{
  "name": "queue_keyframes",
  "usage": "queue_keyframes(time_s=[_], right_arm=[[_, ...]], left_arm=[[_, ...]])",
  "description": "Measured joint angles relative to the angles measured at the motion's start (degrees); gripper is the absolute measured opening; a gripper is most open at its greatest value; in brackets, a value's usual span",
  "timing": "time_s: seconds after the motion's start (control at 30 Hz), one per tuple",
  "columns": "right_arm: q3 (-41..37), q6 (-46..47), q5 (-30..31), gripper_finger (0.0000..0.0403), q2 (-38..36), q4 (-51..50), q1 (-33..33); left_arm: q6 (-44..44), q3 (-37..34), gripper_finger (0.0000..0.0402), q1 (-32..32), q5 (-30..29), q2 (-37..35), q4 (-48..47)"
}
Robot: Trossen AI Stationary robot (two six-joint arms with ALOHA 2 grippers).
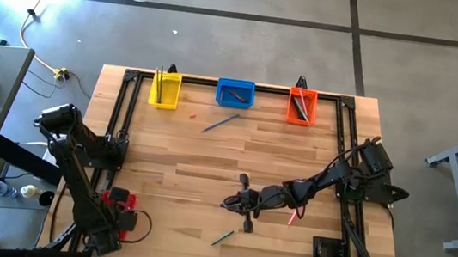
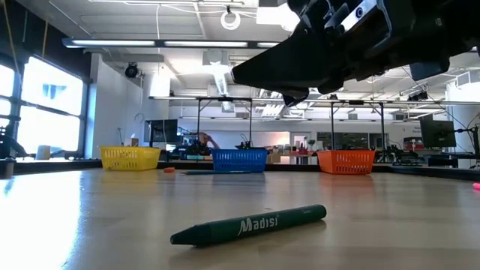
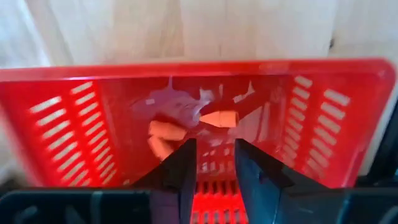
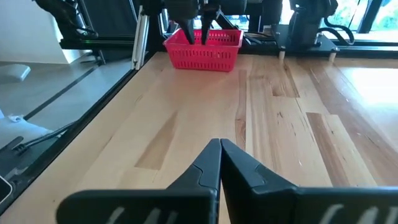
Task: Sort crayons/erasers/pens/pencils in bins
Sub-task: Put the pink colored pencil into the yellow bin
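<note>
A: Trouble is looming: the right gripper (image 1: pixel 236 201), fingers pressed together and empty, is hovering mid-bench while the smooth round green crayon (image 2: pixel 248 225) is lying toward the near edge, liable to roll.

B: The left gripper (image 3: pixel 211 163), narrowly parted, is hanging over the slotted red plastic bin (image 3: pixel 56 112) at the near-left corner, erasers (image 3: pixel 219 117) inside.

Bright overhead light, blurred left-wrist view

A wooden bench (image 1: pixel 206 178) stands on a grey concrete floor (image 1: pixel 222 41), with bright windows (image 2: pixel 52 105) and ceiling strip lights (image 2: pixel 142 43) beyond.
</note>
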Motion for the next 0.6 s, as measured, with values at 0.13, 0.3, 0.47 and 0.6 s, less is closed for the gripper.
queue_keyframes(time_s=[0.13,0.3,0.47,0.6], right_arm=[[0.0,2.4,0.0,0.0000,0.0,0.0,0.0],[0.0,2.8,1.3,0.0000,0.0,-0.1,0.6],[0.0,2.7,4.7,0.0000,0.0,-0.1,1.8],[0.0,2.7,6.2,0.0000,0.0,0.0,2.5]], left_arm=[[3.7,1.9,0.0108,0.0,-0.4,-0.5,-3.8],[5.6,2.3,0.0091,0.3,-5.4,-5.1,-3.7],[10.3,1.6,0.0049,1.8,-15.3,-12.1,0.8],[17.8,-2.1,0.0012,5.5,-20.5,-18.0,10.5]])
